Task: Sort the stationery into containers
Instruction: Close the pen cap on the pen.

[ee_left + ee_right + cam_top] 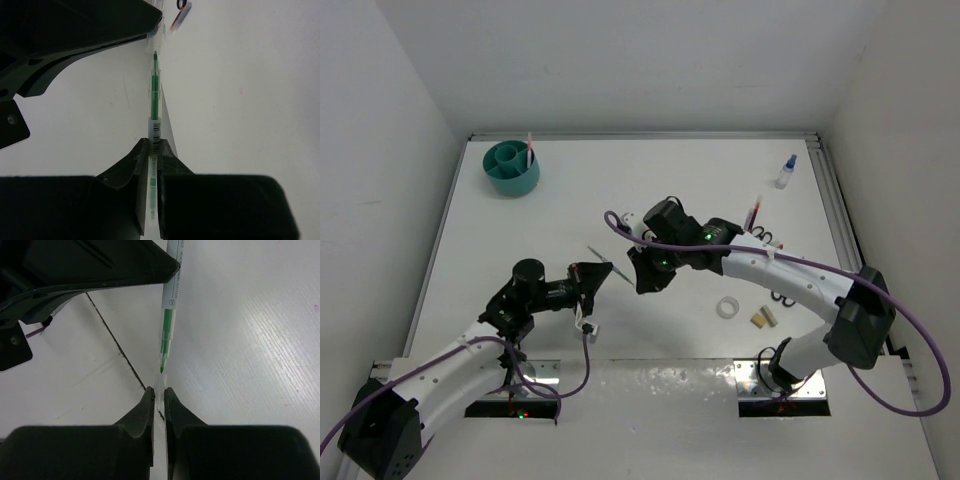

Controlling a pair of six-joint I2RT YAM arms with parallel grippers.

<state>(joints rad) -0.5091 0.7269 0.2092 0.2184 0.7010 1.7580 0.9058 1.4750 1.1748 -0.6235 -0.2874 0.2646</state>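
Where the two arms meet near the middle of the table [650, 180], the green pen [155, 95] is stretched between them, gripped at its middle and its clear end. The left gripper [154, 150] is closed narrowly on the pen's barrel, with the barcode label sitting just beyond the fingertips. From there the pen runs straight away to its green tip and clear end, which reach the dark body of the other arm.

In the right wrist view, the right gripper [158, 392] is pinched almost closed on that clear end. The green tip lies just beyond its fingers [145, 410], and the white barrel runs on into the left arm's fingers. From above, the two grippers face each other across a short gap, the left one [600, 272] on the left and the right one [638, 272] on the right. The pen between them is thin but can be made out there.

The teal pot [515, 185] stands well apart in the far left corner, with a red pen [530, 148] upright in it. A blue-capped bottle [785, 172] stands at the far right. Nearer on the right, beside the right arm, lie another red pen [754, 212] and the black-handled scissors [766, 238]. The white tape ring [727, 308] and the tan blocks [763, 318] lie side by side at the near right.
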